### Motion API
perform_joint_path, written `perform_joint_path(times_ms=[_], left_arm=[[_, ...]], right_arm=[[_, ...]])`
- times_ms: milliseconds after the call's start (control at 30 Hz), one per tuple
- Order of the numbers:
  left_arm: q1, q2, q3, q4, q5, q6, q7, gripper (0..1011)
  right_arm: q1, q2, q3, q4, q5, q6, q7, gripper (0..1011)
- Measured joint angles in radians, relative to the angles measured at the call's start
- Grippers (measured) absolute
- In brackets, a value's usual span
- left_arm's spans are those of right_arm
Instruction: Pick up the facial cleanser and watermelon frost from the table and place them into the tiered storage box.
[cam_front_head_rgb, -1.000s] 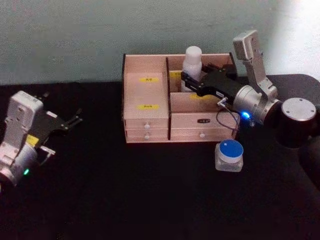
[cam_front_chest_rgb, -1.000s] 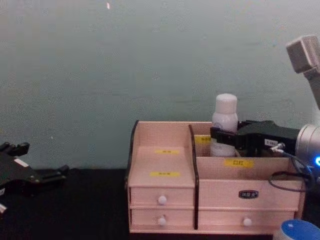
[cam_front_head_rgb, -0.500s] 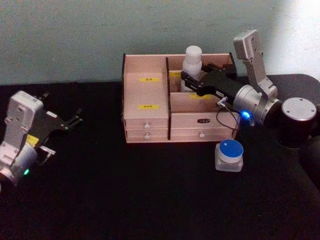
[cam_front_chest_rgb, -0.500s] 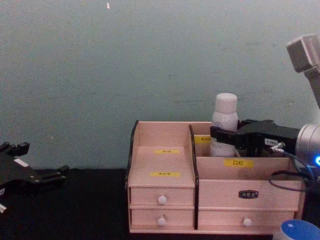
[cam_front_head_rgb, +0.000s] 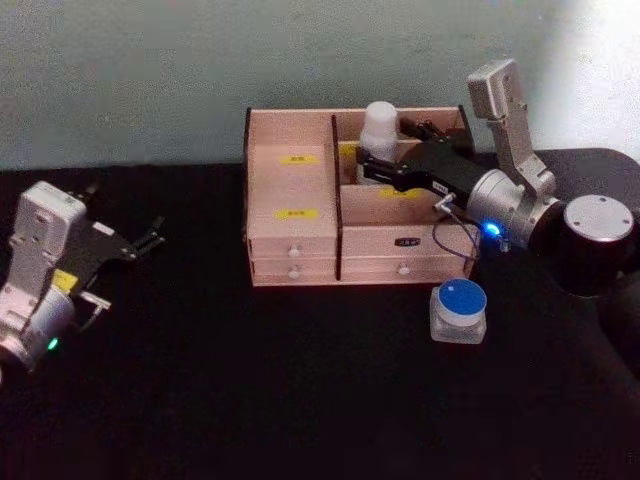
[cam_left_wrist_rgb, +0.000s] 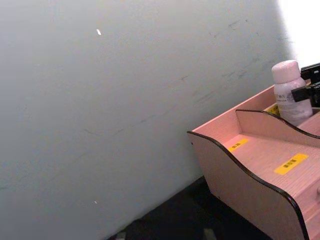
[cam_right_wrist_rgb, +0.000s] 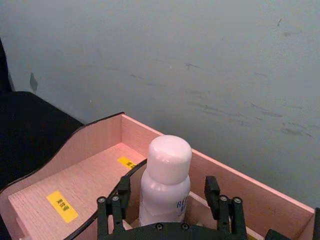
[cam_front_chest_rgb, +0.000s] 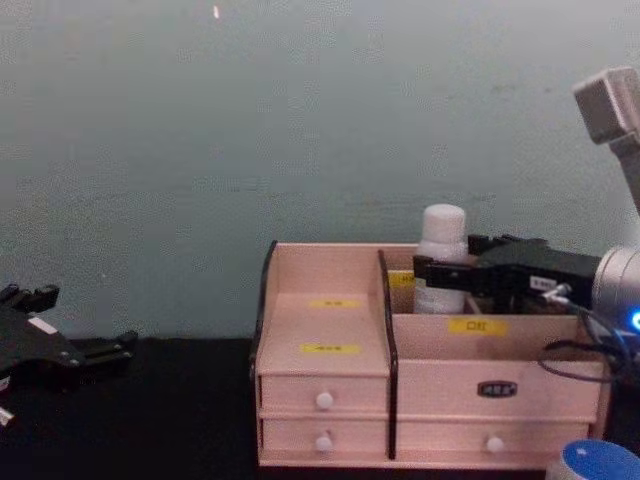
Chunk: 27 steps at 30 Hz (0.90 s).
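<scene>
The bottle (cam_front_head_rgb: 381, 122) stands upright in the rear compartment of the box (cam_front_head_rgb: 290, 185) at upper right, between the spread jaws of the right gripper (cam_front_head_rgb: 370, 166) and clear of both; the left gripper (cam_front_head_rgb: 152, 236) idles far left.

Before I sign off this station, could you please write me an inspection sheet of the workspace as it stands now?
Surface: black table, bare apart from the items below.
Job's things: facial cleanser upright in the rear right compartment of the tiered storage box; watermelon frost on the table in front of the box's right corner, apart from it.
Clutter: nothing seen.
Grippers: right gripper open, its fingers either side of the cleanser with gaps; left gripper open, parked at the table's left, holding nothing.
Cables: grey wire loop at the right wrist, hanging in front of the box's right end.
Surroundings: plain pale wall behind the table.
</scene>
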<state>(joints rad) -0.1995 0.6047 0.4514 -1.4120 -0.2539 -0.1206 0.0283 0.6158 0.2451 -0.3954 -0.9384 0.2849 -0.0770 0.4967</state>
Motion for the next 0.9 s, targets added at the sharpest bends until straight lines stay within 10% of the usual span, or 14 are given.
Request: perform_joint_path(times_ms=[533,900], left_arm=[[0.0,0.0,0.0,0.0,0.0,0.0,0.0,1001],[0.0,0.0,0.0,0.0,0.0,0.0,0.0,1001]], right_arm=[[-0.056,0.037,0.018,-0.126,-0.016,0.009,-0.028,1000],[-0.253,0.19,0.086,-0.464,0.057,0.102,-0.001,1000]])
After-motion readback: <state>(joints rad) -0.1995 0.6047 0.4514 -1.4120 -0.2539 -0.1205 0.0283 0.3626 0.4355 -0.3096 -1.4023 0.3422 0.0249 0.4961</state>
